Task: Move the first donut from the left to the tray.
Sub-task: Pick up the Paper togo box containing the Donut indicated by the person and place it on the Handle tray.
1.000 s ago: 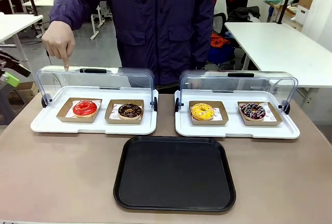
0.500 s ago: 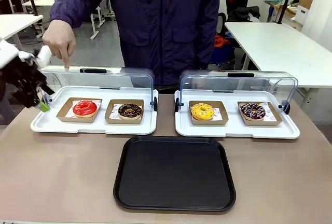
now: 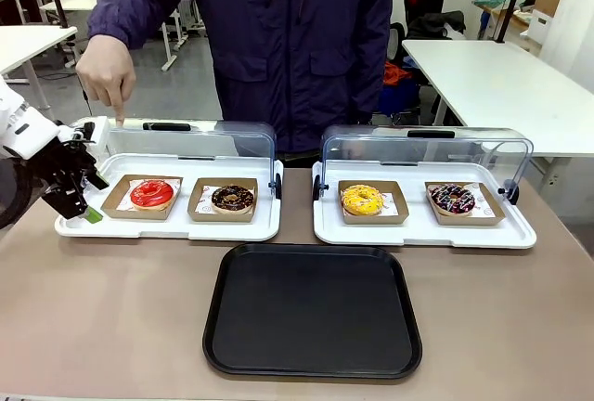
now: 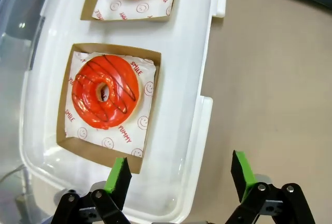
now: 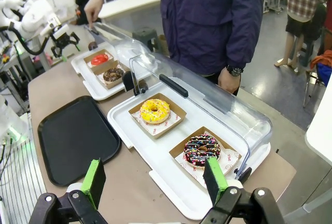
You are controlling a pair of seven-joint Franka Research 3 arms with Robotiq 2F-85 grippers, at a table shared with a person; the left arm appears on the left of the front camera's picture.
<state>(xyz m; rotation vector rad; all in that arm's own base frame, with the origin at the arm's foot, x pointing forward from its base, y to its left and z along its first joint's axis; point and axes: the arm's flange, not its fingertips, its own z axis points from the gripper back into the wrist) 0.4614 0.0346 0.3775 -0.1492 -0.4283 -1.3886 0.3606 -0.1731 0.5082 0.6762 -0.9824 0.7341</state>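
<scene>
Left pincer (image 4: 179, 176), released, hovers over the display tray (image 4: 179, 73); wrist view reveals stripes on the red donut (image 4: 105, 97).

Raised clear lid (image 3: 213, 141) behind red donut (image 3: 151, 193)

Looks like a robotics lab in an open office hall, dressed up as a pastry counter: long white desks (image 3: 501, 76) on a bare grey floor (image 3: 176, 95), a white robot arm (image 3: 19, 132) reaching in, and lidded white display trays (image 3: 167, 229) laid out on a brown worktop (image 3: 111, 308).
</scene>
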